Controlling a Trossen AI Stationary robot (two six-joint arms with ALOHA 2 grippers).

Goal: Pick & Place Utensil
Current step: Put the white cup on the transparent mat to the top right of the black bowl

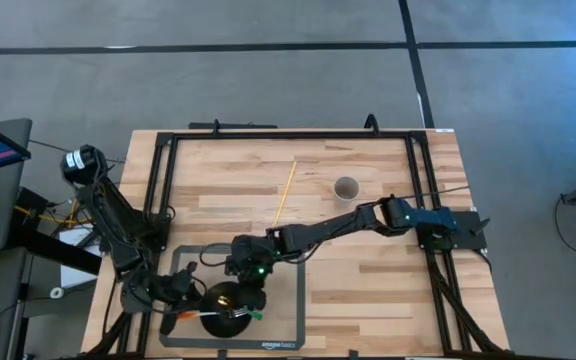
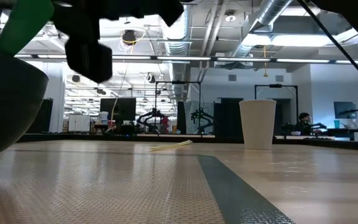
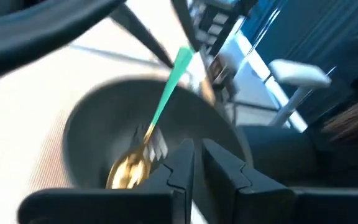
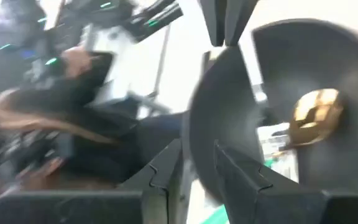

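A black bowl [image 1: 226, 300] stands on the dark mat [image 1: 288, 300] near the table's front edge. In it lies a gold spoon [image 3: 128, 171] with a green handle [image 3: 166, 93]. The spoon's head is at the bowl's bottom and the handle leans out past the rim. My left gripper [image 3: 197, 158] is at the bowl's left side, shut above it. My right gripper [image 4: 197, 171] is at the bowl's far right rim. It is part open, with the rim between its fingers. My left gripper is clear of the bowl's rim [image 4: 224, 51], its two fingers [image 3: 182, 168] shut together. It comes slanting down from the table's left side. Whether the bowl's base is on the mat, I cannot tell.
A white paper cup [image 1: 346, 187] stands upright at the far right of the table. A thin wooden stick [image 1: 286, 190] lies to its left. A black frame [image 1: 288, 135] runs round the tabletop. A fork lies in the bowl, its orange handle out past the left rim.
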